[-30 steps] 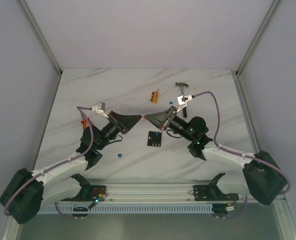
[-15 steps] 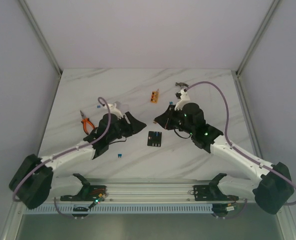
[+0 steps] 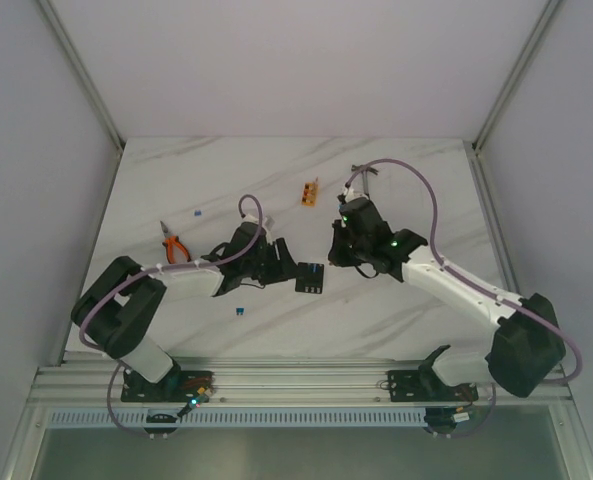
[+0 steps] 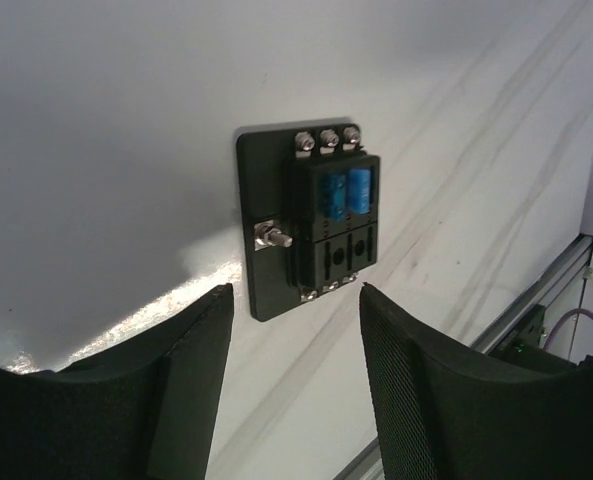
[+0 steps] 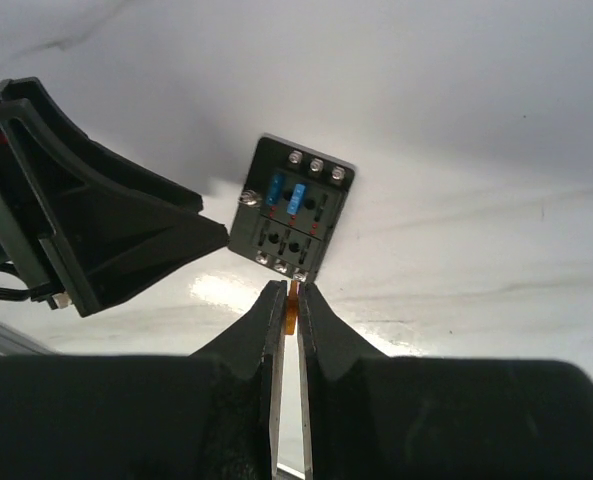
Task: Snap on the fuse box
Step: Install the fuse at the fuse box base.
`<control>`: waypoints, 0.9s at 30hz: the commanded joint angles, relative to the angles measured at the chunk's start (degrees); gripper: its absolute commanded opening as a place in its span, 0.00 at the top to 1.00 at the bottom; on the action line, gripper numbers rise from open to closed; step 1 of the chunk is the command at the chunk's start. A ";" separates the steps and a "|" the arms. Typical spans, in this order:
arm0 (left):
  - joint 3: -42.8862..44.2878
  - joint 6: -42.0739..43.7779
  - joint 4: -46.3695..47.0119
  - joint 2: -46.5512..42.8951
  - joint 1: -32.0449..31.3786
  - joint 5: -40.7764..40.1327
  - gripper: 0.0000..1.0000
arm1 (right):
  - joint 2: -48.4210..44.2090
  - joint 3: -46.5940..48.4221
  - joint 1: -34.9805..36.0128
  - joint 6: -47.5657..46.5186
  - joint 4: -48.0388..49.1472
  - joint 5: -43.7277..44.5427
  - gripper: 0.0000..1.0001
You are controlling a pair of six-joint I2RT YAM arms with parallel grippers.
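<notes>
Two robot arms reach in over a white table (image 3: 406, 160) when seen from above. The fuse box (image 3: 310, 277) lies flat on the table between them. The left gripper (image 3: 284, 268) is just beside its left edge, and the right gripper (image 3: 338, 250) is near its top right corner. Orange pliers (image 3: 173, 245) lie far off to the left. A small orange block (image 3: 310, 192) sits near the back, and one loose blue fuse (image 3: 239, 311) lies near the front. From the left wrist, the box is a black square with silver screws along one edge. Two blue fuses (image 4: 338, 192) sit side by side in its top slots, and the slots below them look dark. The left jaws stand wide open, one on each side of the box's near end, and hold nothing. From the right wrist, the box lies beyond the fingertips. The right jaws are almost closed and pinch a tiny orange piece (image 5: 293, 305), which is still well above the table and short of the box.
</notes>
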 commanded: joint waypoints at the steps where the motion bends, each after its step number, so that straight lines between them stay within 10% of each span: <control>1: 1.57 0.83 -1.17 2.44 -0.74 2.55 0.39 | 3.12 3.66 -0.15 -2.38 -5.38 1.56 1.00; 12: 2.44 -1.87 -0.07 6.50 -2.93 2.64 0.54 | 11.12 7.86 -0.07 -3.89 -7.44 0.02 1.00; 27: -0.15 -4.13 1.00 2.67 -2.65 -1.90 0.50 | 24.05 17.29 0.20 -6.68 -12.03 0.68 1.00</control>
